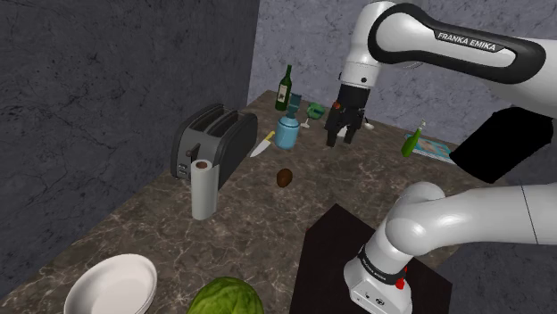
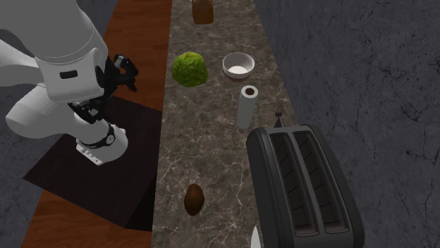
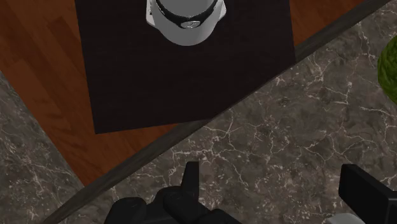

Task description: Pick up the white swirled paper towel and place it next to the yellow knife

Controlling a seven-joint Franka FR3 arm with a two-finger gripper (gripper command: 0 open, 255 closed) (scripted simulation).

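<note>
The white paper towel roll point(image 1: 203, 189) stands upright on the dark marble counter point(image 1: 295, 210), just in front of the black toaster point(image 1: 212, 141). In the second exterior view the paper towel roll point(image 2: 247, 106) stands between the toaster point(image 2: 303, 183) and a white bowl point(image 2: 239, 66). The yellow-handled knife point(image 1: 262, 144) lies flat between the toaster and a blue mug point(image 1: 287, 132). My gripper point(image 1: 340, 136) hangs high above the counter, well away from the roll, toward the shoulder view's right. In the wrist view my gripper point(image 3: 273, 184) is open, with bare counter between its fingers.
A brown oval fruit point(image 1: 285, 177) lies mid-counter. A green bottle point(image 1: 285, 89) and a green goblet point(image 1: 314, 111) stand behind the mug. A white bowl point(image 1: 112, 285) and a green cabbage point(image 1: 225, 297) sit at the near end. The dark stand point(image 3: 127, 70) borders the counter.
</note>
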